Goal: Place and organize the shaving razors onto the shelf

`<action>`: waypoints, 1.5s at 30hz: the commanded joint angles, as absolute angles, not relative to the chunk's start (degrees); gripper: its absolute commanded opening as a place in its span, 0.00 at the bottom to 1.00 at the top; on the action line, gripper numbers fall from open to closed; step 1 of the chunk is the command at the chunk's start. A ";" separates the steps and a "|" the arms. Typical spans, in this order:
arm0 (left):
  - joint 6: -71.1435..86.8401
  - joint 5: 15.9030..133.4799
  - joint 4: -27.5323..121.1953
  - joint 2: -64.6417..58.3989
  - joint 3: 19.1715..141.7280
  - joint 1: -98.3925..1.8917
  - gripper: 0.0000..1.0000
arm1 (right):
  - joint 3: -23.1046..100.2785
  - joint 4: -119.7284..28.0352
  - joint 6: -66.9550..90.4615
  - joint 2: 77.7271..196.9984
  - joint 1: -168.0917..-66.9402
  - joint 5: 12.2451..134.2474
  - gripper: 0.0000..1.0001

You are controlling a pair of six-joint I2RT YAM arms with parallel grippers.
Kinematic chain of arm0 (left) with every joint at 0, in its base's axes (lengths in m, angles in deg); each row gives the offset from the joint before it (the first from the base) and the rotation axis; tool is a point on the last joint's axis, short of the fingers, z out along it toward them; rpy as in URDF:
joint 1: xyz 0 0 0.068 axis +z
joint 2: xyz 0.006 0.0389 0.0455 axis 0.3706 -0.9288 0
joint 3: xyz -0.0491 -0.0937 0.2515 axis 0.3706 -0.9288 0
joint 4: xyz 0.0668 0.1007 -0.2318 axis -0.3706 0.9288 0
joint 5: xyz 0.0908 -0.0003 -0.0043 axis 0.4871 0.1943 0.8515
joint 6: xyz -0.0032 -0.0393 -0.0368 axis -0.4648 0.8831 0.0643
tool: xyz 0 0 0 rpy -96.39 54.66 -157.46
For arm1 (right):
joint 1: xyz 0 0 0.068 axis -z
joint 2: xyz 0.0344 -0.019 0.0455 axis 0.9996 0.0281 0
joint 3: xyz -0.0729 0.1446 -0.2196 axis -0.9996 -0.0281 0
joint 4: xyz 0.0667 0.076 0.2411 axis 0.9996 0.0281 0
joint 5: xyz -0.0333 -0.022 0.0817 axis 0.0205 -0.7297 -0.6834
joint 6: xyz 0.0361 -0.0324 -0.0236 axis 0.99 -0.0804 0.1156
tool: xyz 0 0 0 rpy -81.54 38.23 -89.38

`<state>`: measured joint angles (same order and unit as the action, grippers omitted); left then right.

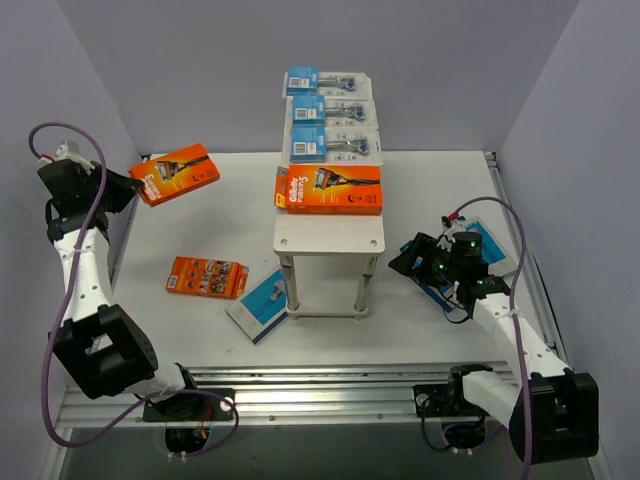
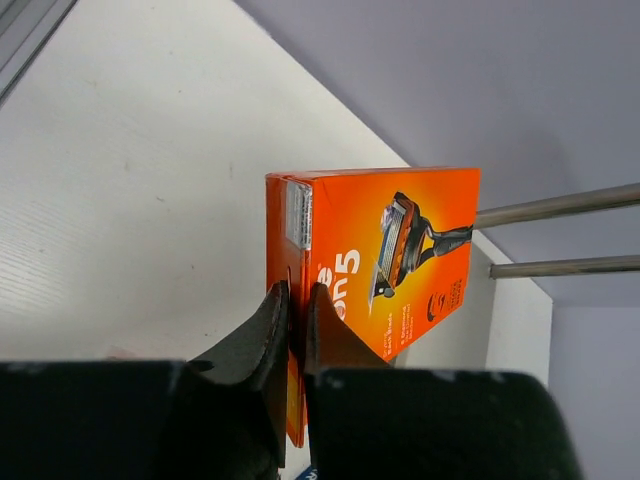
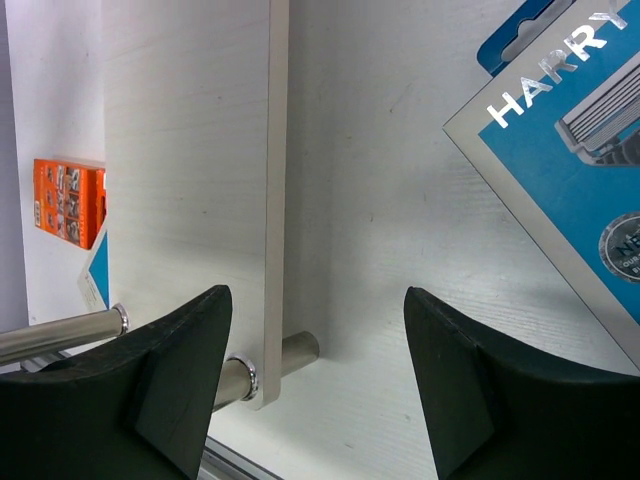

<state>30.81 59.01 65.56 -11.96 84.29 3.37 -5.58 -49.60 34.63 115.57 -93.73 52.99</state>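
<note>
Left hand (image 2: 297, 300) of mine was pinched shut on an orange razor box (image 2: 390, 250) above the tabletop (image 1: 200, 230). Four packs (image 1: 335, 190) already sat on the shelf (image 1: 330, 235); four more lay on the tabletop. My right hand (image 1: 425, 262) hung open, empty.

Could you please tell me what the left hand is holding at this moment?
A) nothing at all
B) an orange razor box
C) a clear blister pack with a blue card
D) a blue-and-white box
B: in the left wrist view, the left hand is pinched shut on the edge of the orange razor box, which pictures a razor.
</note>
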 commanded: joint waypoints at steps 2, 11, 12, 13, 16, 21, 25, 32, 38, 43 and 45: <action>35.73 57.47 64.93 -4.81 83.60 3.47 0.02 | -2.51 -47.58 34.91 113.41 -94.36 54.61 0.65; 49.78 50.35 58.96 5.31 84.92 4.09 0.02 | 1.53 -43.81 37.02 110.16 -95.68 57.33 0.65; 53.19 48.69 56.95 5.66 84.92 4.18 0.02 | 1.88 -43.02 36.93 109.38 -95.68 57.68 0.65; 54.61 48.15 56.06 6.53 84.92 4.18 0.02 | 2.93 -41.80 36.93 108.93 -95.68 57.95 0.65; 58.05 47.09 55.26 8.21 86.67 4.18 0.02 | 5.22 -39.68 37.11 106.82 -95.68 59.35 0.65; 66.46 42.89 50.81 8.91 88.09 3.74 0.02 | 9.62 -36.69 36.93 106.03 -95.68 61.11 0.65; 69.48 40.42 50.69 9.36 90.09 1.64 0.02 | 12.43 -36.16 37.02 105.76 -95.68 61.81 0.66; 70.36 40.32 54.03 10.23 92.65 -9.24 0.02 | 22.44 -32.30 34.92 108.22 -95.68 64.89 0.66; 65.44 40.94 62.99 10.06 96.00 -17.00 0.02 | 33.17 -28.69 33.94 110.68 -95.07 67.17 0.65; 62.02 41.82 68.44 9.80 97.66 -21.13 0.02 | 38.61 -28.60 35.00 112.35 -94.81 67.27 0.58; 59.83 42.08 72.39 8.57 99.41 -24.09 0.02 | 40.46 -28.51 35.26 113.41 -94.63 66.39 0.55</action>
<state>63.18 41.50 67.92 9.15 94.80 -21.13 37.04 -28.77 35.07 111.90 -95.11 66.17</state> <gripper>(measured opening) 0.119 0.566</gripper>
